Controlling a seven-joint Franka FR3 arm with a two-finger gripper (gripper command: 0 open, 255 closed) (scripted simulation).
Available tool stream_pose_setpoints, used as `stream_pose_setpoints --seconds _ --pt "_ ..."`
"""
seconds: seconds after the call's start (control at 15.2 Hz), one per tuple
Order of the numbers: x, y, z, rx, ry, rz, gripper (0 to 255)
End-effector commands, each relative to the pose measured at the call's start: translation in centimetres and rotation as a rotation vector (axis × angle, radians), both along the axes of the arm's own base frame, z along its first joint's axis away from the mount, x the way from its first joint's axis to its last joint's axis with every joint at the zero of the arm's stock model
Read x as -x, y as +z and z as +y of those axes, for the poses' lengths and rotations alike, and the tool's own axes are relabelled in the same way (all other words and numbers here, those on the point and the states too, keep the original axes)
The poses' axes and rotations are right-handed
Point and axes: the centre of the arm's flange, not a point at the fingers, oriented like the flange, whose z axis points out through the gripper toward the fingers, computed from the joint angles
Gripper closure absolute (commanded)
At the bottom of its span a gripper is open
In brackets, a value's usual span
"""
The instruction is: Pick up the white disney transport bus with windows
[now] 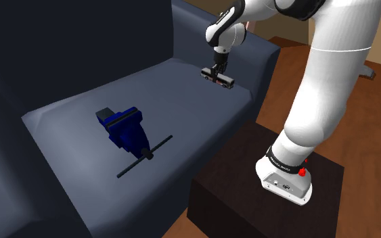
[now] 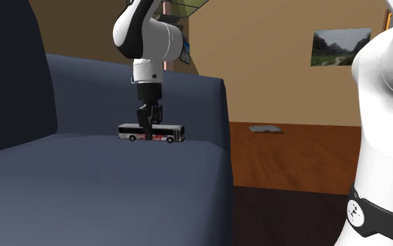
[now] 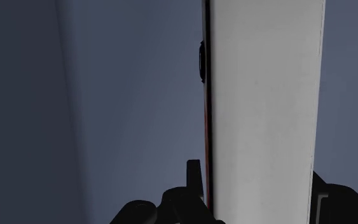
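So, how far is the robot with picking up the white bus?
Done: the approach. The gripper is down at the middle of the bus. In hand: the grasp, though I cannot tell whether it grips the bus firmly. Left: the lift, since the bus rests with its wheels on the sofa seat.

White rounded arm (image 1: 331,61) with dark joint bands, red knob (image 1: 302,172) near its base, black end effector (image 1: 215,72).

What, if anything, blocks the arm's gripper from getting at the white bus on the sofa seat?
Likely nothing, so yes: the gripper is right down at the middle of the bus on the sofa seat, with nothing between them. The blue vise lies well apart.
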Motion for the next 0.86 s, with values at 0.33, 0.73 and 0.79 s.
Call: stream_pose_setpoints --seconds 0.33,0.73,0.79 --pt "0.0 3.8 -0.1 0.000 0.000 0.000 255" --pt "0.0 6.5 -0.1 0.000 0.000 0.000 255" --pt "0.0 6.5 -0.1 0.000 0.000 0.000 255"
